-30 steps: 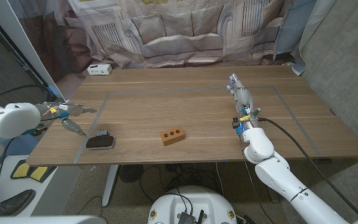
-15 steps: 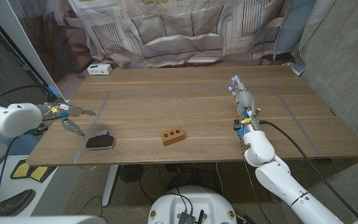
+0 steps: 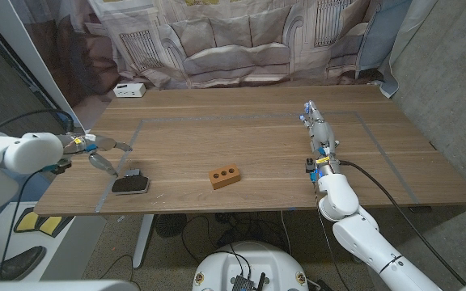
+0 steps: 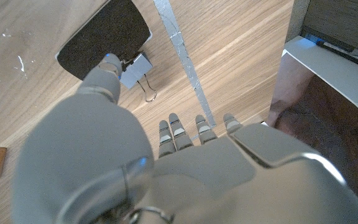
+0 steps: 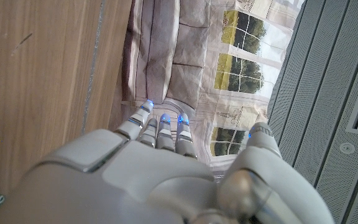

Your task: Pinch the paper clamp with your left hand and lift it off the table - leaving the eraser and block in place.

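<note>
The left hand [image 3: 103, 152] hovers over the table's [image 3: 257, 145] left edge with its fingers [image 4: 173, 134] spread and nothing in its grasp; the thumb reaches down toward the paper clamp [image 3: 135, 174], its tip just above the clamp in the left wrist view, though I cannot tell whether it touches. The paper clamp [image 4: 135, 67] lies on the wood near the front left corner, pressed against the edge of a flat black eraser [image 3: 128, 185]; its wire loops point away from the eraser [image 4: 101, 37] toward a strip of grey tape [image 4: 182, 56] that runs across the boards. The brown block [image 3: 225, 175] with its holes sits well apart from them, near the front middle of the table; a small white box [image 3: 128, 90] rests at the far left corner. The right hand [image 3: 318, 129] stands on the right side of the table, fingers straight and close together, pointing away from the robot, holding nothing; a printed cloth backdrop [image 3: 241, 36] hangs behind the table.
</note>
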Controlling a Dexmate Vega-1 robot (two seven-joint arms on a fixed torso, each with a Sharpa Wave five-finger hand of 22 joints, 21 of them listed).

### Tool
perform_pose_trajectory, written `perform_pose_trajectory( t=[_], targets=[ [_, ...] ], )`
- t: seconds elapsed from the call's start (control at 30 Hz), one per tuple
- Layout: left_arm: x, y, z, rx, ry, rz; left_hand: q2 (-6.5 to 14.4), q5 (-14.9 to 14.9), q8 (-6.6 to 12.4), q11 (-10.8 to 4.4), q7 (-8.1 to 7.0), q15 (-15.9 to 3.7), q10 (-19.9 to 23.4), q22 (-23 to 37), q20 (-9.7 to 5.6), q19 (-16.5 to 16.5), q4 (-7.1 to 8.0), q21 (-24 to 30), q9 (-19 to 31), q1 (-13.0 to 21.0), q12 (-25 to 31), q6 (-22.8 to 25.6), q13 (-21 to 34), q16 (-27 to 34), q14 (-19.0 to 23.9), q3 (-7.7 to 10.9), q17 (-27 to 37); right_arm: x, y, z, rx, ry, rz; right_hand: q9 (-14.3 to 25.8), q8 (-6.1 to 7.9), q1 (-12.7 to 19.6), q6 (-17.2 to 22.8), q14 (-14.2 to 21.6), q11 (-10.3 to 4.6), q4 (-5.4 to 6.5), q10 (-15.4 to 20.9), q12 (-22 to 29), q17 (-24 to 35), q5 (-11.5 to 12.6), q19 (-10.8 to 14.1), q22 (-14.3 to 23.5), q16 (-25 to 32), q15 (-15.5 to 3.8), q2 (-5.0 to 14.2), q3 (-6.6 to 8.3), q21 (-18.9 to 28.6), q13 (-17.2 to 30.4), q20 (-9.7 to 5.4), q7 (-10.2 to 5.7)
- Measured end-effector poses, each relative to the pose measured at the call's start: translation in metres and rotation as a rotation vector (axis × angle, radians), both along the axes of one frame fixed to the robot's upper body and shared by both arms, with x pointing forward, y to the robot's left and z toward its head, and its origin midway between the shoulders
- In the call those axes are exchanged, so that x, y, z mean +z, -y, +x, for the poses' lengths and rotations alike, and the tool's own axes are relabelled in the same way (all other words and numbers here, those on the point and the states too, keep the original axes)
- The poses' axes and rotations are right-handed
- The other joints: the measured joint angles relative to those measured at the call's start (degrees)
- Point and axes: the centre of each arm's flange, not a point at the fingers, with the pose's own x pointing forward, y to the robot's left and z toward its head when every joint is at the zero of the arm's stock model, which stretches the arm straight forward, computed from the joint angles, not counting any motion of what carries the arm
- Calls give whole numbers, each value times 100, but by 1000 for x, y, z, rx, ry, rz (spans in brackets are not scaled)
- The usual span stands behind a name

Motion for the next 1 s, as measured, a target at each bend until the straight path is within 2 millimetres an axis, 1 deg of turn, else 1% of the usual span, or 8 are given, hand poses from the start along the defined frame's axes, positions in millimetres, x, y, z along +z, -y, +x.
perform_pose_trajectory(
  t=[0.07, 0.17, 0.27, 0.4, 0.53, 0.7, 0.83, 1.0],
  targets=[
    [0, 0, 1, 1, -4, 5, 0, 0, -26, -19, -33, 6, -37, 0, 0, 0, 8, 0, 0, 0, -10, -48, 0, -18, -6, -8, 0, 0, 0, 0, 0, 3, 1, 0, 0, 0, 0, 0, 0, 0, 0, 0, 0, 0, 0, 0, 0, 0, 0, 0, 0, 0, 0, 0],
    [0, 4, 2, -29, -9, -12, 0, 0, -45, 12, -22, 6, -68, 0, 0, 0, 8, 0, 0, 0, -40, -100, 0, -18, -6, -8, 0, 0, 2, -1, -2, 6, 5, 0, 0, 0, 0, 0, 0, 0, 0, 0, 0, 0, 0, 0, 0, 0, 0, 0, 0, 0, 0, 0],
    [-2, 4, 2, -33, -15, -10, -1, 0, -45, 12, -22, 6, -67, 0, 0, 0, 25, 0, 0, 1, -49, -100, 0, -18, -6, -25, 0, 1, 1, -1, 0, 13, 2, 0, 0, 0, 0, 0, 0, 0, 0, 0, 0, 0, 0, 0, 0, 0, 0, 0, 0, 0, 0, 0],
    [-6, 5, 1, -38, -21, -12, -30, 0, -45, 12, -24, 2, -67, 0, 0, 0, 1, 0, 20, 30, -49, -98, 0, -17, -3, -48, 0, 3, 1, -1, 2, 19, -1, 0, 0, 0, 0, 22, 0, 0, 0, 0, 0, 0, 0, 0, 0, 22, 0, 0, 0, 0, 0, 0],
    [-13, 4, 1, -37, -29, -21, -30, 0, -45, -41, -129, -65, 50, 0, 0, 0, 16, 0, 27, 30, -13, 15, 15, -17, 146, -64, 0, 3, 1, -1, 7, 22, -5, 0, 0, 0, 0, 22, 32, 0, 31, 0, 0, 0, 21, 0, 0, 22, 0, 0, 0, 0, 20, 0],
    [-16, 8, -2, -62, 52, -16, -30, 0, -4, -29, -157, -87, 161, 0, 0, 0, 5, 0, 27, 30, 31, 143, 28, 7, 231, -89, -1, 8, 1, 1, 7, 31, -6, 0, 0, 0, -1, 22, 32, 0, 31, 0, 0, 0, 21, 0, 0, 22, 0, 0, 0, 0, 20, 0],
    [-21, 8, -2, -62, 44, -26, -30, 0, -4, -48, -196, -118, 182, 0, 0, 0, 21, 35, 13, 30, 31, 181, 28, 7, 261, -103, 0, 8, 0, 1, 7, 31, -8, 0, 0, 0, 0, 35, 32, 0, 31, 0, 0, 0, 21, 0, 0, 8, 0, 0, 0, 0, 20, 0],
    [-23, 10, -1, -67, 72, -6, -61, 0, -4, -41, -184, -95, 235, 0, 0, 0, 6, 41, 10, 60, 31, 196, 28, 7, 283, -118, -1, 9, 0, 0, 7, 34, -8, 0, 0, 0, -1, 43, 18, 0, 44, 0, 0, 0, 21, 0, 0, 0, 0, 0, 0, 0, 20, 0]
  ],
)
